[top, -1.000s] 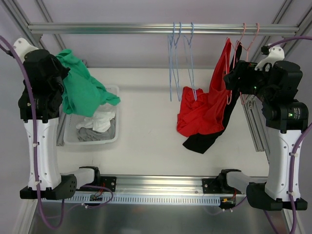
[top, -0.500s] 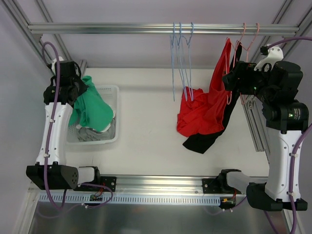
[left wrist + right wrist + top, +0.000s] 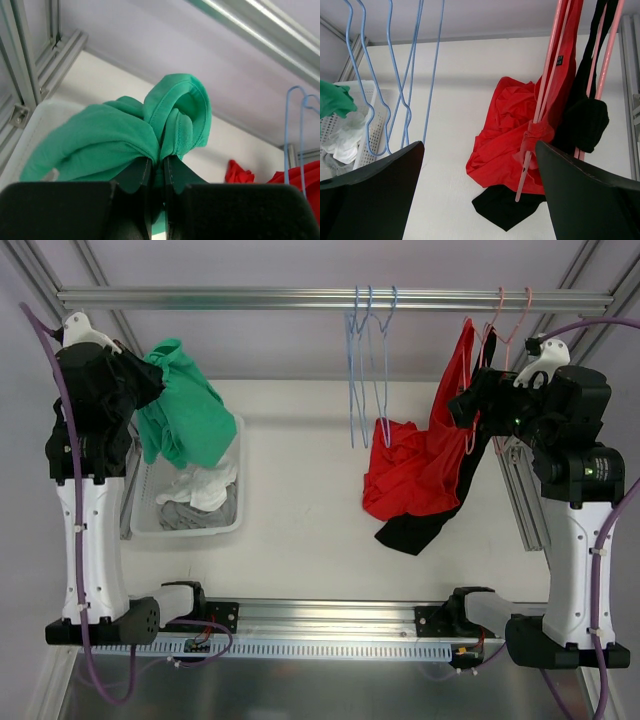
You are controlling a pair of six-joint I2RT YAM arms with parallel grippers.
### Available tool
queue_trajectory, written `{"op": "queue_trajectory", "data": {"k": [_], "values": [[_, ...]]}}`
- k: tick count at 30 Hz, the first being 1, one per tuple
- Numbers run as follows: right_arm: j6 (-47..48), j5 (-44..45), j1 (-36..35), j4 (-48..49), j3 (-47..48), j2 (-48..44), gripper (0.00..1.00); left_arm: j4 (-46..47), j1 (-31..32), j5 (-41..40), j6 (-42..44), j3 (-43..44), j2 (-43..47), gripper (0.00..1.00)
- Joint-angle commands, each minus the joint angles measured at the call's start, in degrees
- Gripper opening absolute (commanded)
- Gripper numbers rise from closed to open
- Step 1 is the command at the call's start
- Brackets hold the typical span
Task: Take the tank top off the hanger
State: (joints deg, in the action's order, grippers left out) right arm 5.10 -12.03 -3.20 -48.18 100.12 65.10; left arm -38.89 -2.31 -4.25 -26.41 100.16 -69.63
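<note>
Right, we see the left claw [image 3: 157, 169] clamped on the green tank top [image 3: 115, 140], held up above the white basket [image 3: 236, 480]. Well right of that basket, our right claw [image 3: 479, 146] gapes wide, gripping nothing, before the red tank top [image 3: 415, 475] hanging on its pink hanger [image 3: 546, 85], hem on the desk [image 3: 300, 490].

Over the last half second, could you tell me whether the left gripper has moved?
Yes. The left gripper, shut on the green tank top, has swung away from the white basket toward the far-left corner.
</note>
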Motion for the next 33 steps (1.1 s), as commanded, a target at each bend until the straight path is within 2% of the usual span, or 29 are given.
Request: {"op": "queue_trajectory", "data": {"k": [1, 8, 13, 19, 22, 24, 27, 28, 29, 31, 32, 33], "values": [[-1.2, -1.9, 0.2, 3.2, -0.2, -0.7, 0.99, 1.5, -0.1, 1.6, 1.5, 0.7, 0.2, 0.0], [-1.2, -2.7, 0.3, 3.4, -1.0, -1.1, 1.0, 1.0, -1.0, -9.5, -1.8, -11.8, 0.0, 0.0], [-1.1, -2.9, 0.3, 3.4, -2.3, -1.4, 1.0, 1.0, -2.4, -11.3, -3.6, -13.8, -1.0, 0.0], [-1.1, -3.0, 0.2, 3.9, -3.3, -1.4, 0.99, 0.7, -3.6, -17.6, -4.9, -12.8, 1.9, 0.0], [-1.2, -3.3, 0.3, 4.3, -3.7, -1.3, 1.0, 0.7, -3.6, -13.0, -2.4, -12.2, 0.2, 0.0], [-1.3, -3.3, 0.3, 5.6, -4.6, -1.3, 1.0, 0.8, -3.5, -6.6, -1.4, -13.9, -1.2, 0.0], [-0.6, -2.6, 0.3, 5.9, -2.4, 1.1, 1.0, 0.7, -3.5, -2.4, -2.7, -21.1, -0.3, 0.02], [-0.2, -1.6, 0.3, 5.5, -1.1, 2.3, 0.99, 0.9, -3.6, -1.4, -3.2, -25.8, 0.5, 0.08], [0.4, -0.8, 0.2, 4.2, 2.2, 5.4, 1.0, 0.9, -3.6, -0.6, -4.1, -28.1, 2.2, 0.29], [2.4, 1.1, 0.2, 2.1, 6.5, 10.8, 0.99, 1.1, -3.5, 1.8, -3.7, -33.2, 4.0, 0.64], [3.1, 2.6, 0.0, 0.4, 10.5, 12.7, 1.0, 1.0, -3.5, 2.8, -3.1, -34.4, 6.0, 0.95], [4.3, 4.8, 0.0, -0.5, 12.5, 14.2, 0.99, 1.0, -3.6, 4.1, -2.2, -36.1, 7.1, 0.98]]}}
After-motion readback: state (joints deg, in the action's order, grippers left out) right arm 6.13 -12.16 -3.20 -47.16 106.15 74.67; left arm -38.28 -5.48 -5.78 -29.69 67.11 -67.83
